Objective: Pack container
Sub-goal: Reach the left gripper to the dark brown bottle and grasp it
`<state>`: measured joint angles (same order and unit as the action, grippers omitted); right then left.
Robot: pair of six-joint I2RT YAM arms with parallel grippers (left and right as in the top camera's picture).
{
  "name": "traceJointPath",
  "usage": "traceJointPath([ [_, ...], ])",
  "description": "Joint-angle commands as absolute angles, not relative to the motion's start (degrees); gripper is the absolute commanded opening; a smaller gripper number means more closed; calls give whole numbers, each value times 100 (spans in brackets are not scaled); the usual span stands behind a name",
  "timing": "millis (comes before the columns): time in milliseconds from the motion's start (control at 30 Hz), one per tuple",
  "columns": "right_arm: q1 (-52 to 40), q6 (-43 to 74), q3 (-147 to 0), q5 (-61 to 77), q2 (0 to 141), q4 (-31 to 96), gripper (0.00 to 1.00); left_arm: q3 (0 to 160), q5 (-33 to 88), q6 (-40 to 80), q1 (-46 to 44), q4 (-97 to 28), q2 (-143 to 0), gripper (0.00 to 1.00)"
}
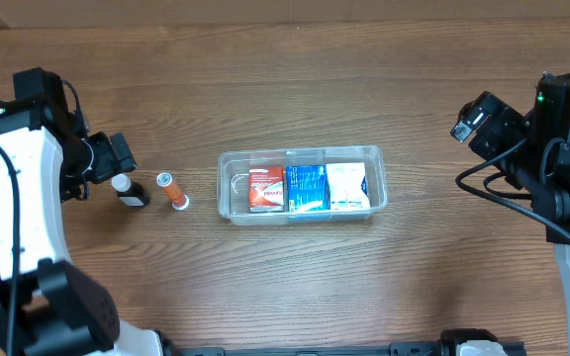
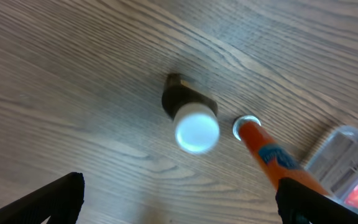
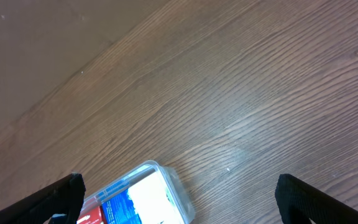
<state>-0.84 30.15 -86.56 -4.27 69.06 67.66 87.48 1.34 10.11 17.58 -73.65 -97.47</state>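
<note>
Left gripper [image 2: 182, 202]: fingers spread wide, one at each bottom corner of the wrist view, nothing between them. It hangs over the table [image 1: 295, 287], off the surface. Just ahead of it is the dark bottle [image 2: 197, 130], white cap toward the camera, looks upright. Just beside that is the orange tube [image 2: 269, 152], pale cap on top, apart from the bottle. Past the tube, the container [image 1: 300, 183] sits mid-table, long side running left-right, near the tube but not touching. Inside it, side by side: red carton [image 1: 265, 188], blue carton [image 1: 306, 188], white carton [image 1: 348, 186]. They fill the middle and right end; the left end holds no carton. Farthest out, the right gripper [image 3: 182, 199] is well apart from the container, on the right side of the table. Its fingers are wide open too, holding nothing. Its wrist view catches only part of the container, with red, blue and white cartons inside, at the bottom edge.
</note>
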Motion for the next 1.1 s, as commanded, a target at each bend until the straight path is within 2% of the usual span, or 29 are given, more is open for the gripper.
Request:
traceJointPath([
  [0, -78, 2998, -8744, -419, 6890, 6744, 100, 8888, 432, 801, 1798, -7249, -10300, 94],
  [167, -78, 2998, -8744, -419, 6890, 6744, 100, 8888, 410, 740, 1798, -7133, -10881, 86],
  [267, -78, 2998, -8744, -419, 6890, 6744, 100, 8888, 456, 657, 1798, -7091, -11131, 73],
  [433, -78, 3000, -8744, -419, 6890, 6744, 100, 8888, 451, 639, 1776, -7111, -11161, 58],
  [567, -78, 3000, -8744, -419, 6890, 6744, 100, 8888, 454, 615, 1758, -7109, -11159, 30],
  [667, -78, 3000, -8744, -419, 6890, 6744, 100, 8927, 456, 596, 1761, -7164, -11089, 20],
  [767, -78, 2998, -8744, -419, 6890, 6744, 100, 9048, 508, 600, 1752, -7225, -10573, 17],
  [900, -78, 3000, -8744, -419, 6890, 6744, 100, 9384, 1004, 596, 1608, -7474, -9620, 21],
  [1067, -78, 3000, -8744, -419, 6890, 6744, 100, 9850, 1212, 593, 873, -7760, -8512, 22],
])
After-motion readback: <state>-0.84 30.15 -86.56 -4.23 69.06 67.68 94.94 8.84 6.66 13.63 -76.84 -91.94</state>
